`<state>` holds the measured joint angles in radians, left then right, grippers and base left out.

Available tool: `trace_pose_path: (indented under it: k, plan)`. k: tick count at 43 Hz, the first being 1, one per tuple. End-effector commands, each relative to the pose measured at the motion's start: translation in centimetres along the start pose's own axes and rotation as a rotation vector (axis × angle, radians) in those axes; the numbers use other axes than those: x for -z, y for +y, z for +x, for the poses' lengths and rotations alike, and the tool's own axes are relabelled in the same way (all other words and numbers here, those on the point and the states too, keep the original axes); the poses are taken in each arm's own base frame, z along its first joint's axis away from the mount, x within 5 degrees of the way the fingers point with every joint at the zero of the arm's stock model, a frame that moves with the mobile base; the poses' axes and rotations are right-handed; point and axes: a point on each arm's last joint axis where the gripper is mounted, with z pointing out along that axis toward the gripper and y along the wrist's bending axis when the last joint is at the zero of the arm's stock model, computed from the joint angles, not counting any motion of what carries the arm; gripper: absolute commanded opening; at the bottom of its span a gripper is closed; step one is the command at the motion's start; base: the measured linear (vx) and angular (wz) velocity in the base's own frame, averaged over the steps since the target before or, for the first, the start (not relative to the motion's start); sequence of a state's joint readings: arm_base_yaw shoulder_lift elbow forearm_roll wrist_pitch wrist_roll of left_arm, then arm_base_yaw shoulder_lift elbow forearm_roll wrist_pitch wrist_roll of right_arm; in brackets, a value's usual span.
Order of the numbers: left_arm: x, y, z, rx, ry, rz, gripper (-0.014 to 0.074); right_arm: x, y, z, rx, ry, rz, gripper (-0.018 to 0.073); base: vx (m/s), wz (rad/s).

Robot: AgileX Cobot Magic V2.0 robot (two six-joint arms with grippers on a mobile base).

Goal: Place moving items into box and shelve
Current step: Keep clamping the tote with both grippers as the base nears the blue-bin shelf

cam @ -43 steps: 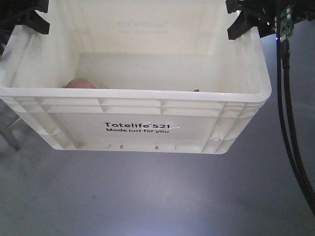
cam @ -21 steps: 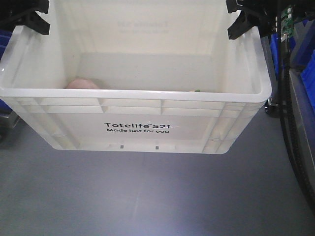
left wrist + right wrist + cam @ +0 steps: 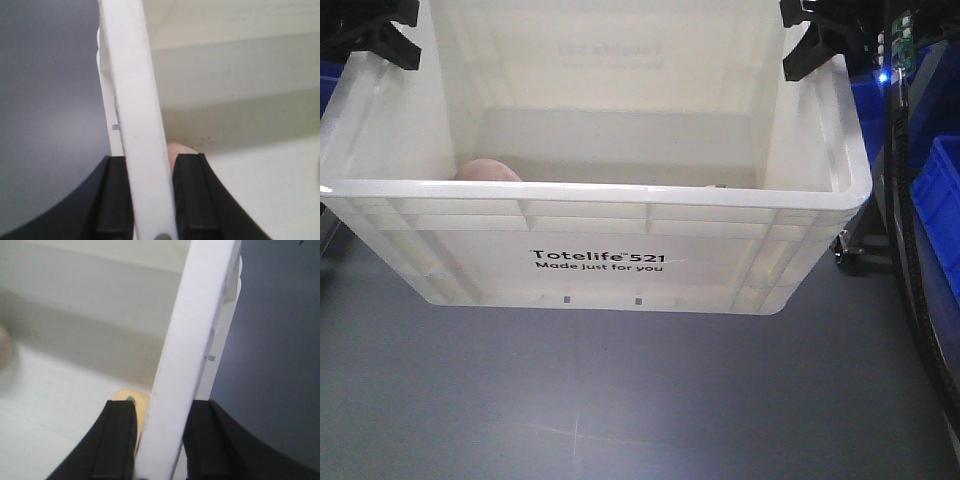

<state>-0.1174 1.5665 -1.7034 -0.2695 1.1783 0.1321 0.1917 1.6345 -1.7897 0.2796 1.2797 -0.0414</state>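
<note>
Box (image 3: 600,250): cream tote, hanging above the grey floor (image 3: 620,400).
Toys: pink plush (image 3: 485,170) inside at 8 o'clock; yellow plush (image 3: 135,396) inside at 4 o'clock.
Left gripper (image 3: 149,167): jaws clamped on left rim.
Right gripper (image 3: 162,410): jaws clamped on right rim.
Around: blue bins (image 3: 935,200) at 3 o'clock, black cable (image 3: 898,150) before them.

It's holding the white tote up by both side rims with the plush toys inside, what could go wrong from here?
1. The left pincer and right pincer each clamp only a thin strip of rim on the tote, so it could slip or tilt.
2. The blue bins stand close on the right; a corner might clip them.
3. The pink plush and yellow plush lie loose and could roll.
</note>
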Motion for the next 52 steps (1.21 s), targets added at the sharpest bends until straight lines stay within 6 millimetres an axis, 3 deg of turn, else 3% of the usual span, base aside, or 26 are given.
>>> trace_pose_path:
  k: [1,52]
  plan:
    - [3.68,-2.20,-1.37,0.003,-0.208,0.107,-0.0006,3.78,2.44,-0.75,0.023,-0.196,-0.135,-0.0004,0.49,-0.15]
    - [3.68,-2.20,-1.37,0.003,-0.208,0.108,-0.0006,3.78,2.44,-0.76,0.022,-0.196,-0.135,-0.0004,0.51,-0.08]
